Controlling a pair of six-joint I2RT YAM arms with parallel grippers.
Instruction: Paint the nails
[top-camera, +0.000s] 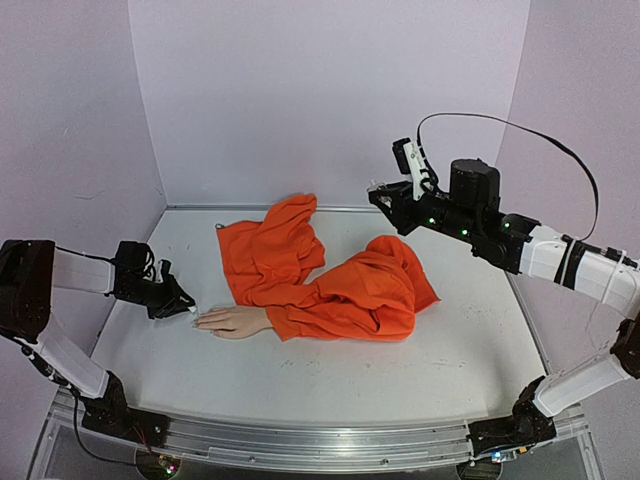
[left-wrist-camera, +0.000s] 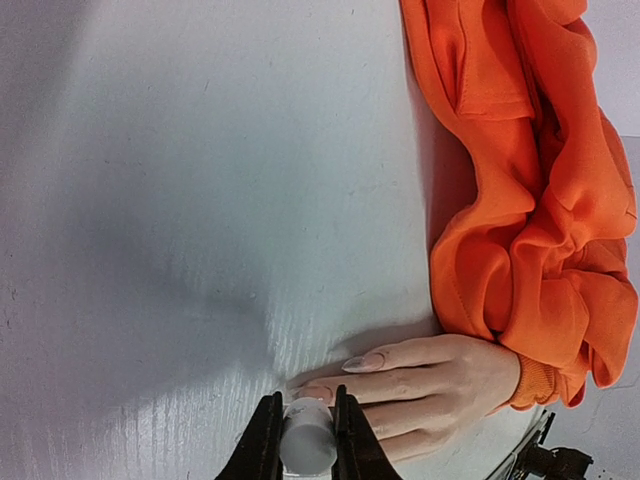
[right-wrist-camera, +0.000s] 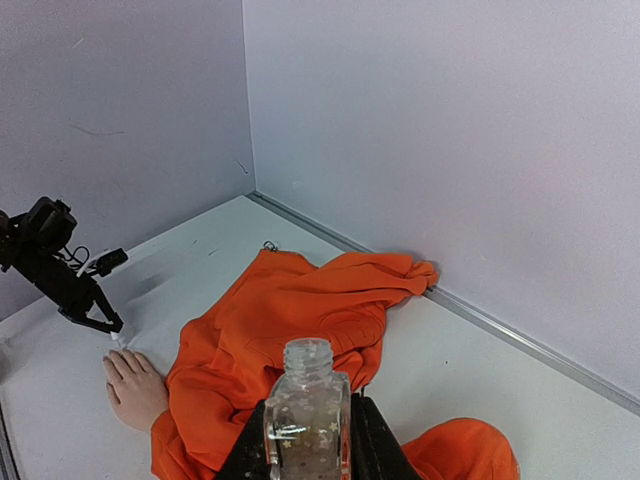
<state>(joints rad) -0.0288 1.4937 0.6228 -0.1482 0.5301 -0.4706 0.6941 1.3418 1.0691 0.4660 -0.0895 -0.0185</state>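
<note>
A pale mannequin hand (top-camera: 232, 321) lies palm down on the white table, its wrist in an orange sleeve (top-camera: 330, 300). In the left wrist view its long nails (left-wrist-camera: 363, 362) point left. My left gripper (left-wrist-camera: 307, 430) is shut on a small white brush cap (left-wrist-camera: 307, 445), low at the tip of a finger whose nail (left-wrist-camera: 318, 392) sits just past the jaws. The brush tip itself is hidden. My right gripper (right-wrist-camera: 308, 452) is raised at the back right, shut on a clear glass bottle (right-wrist-camera: 308, 410) with star specks and an open neck, held upright.
The orange garment (right-wrist-camera: 290, 320) lies bunched across the table's middle and back. Lilac walls enclose the table on the left, back and right. A metal rail (top-camera: 300, 440) runs along the near edge.
</note>
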